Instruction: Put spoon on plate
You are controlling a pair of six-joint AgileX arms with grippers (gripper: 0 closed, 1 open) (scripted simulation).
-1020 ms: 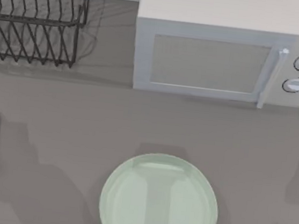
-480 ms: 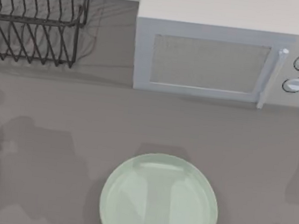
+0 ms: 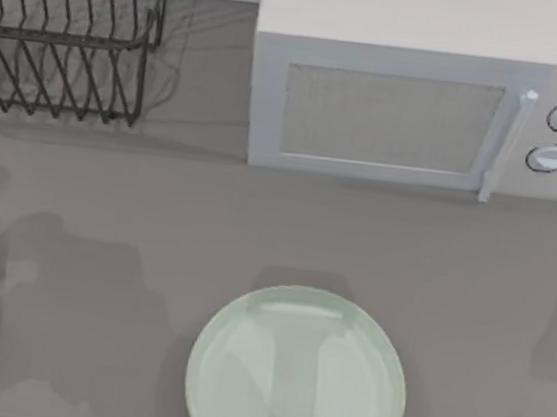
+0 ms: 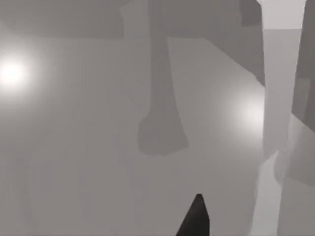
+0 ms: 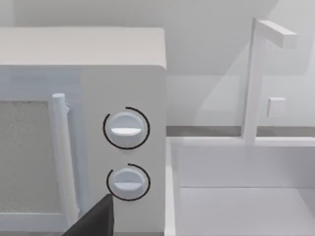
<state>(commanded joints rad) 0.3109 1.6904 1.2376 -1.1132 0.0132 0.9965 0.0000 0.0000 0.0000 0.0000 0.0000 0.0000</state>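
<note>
Top view: table (image 3: 158,205) runs wide and grey, with a microwave (image 3: 400,112) filling the far middle and right, door shut, a wire rack (image 3: 67,33) in the far left corner, and the plate (image 3: 297,372) at the near edge, a little right of centre, bare and partly cut by the frame. Broad shadows fall on the table's left side, so I judge the left arm is working over that side. Left wrist view has the left gripper (image 4: 197,219) above bare table; whether it has anything in its grasp, released or clenched, I cannot tell. Right wrist view has the right gripper (image 5: 96,221) facing the microwave's dials with a white sink (image 5: 236,187) beside it; parked, I judge, and its state likewise cannot be told. Step in hand looks like part of getting the spoon to the plate, at what stage I cannot tell. To do it well: have a firm hold of the thin handle, stay clear of the table while carrying, come down plumb. Room: open table lies between the left side and the plate, so a low straight carry should pass. Keep off the rack wires at the far left and mind the near table edge at the plate; set down toward the plate's middle, not its rim.
</note>
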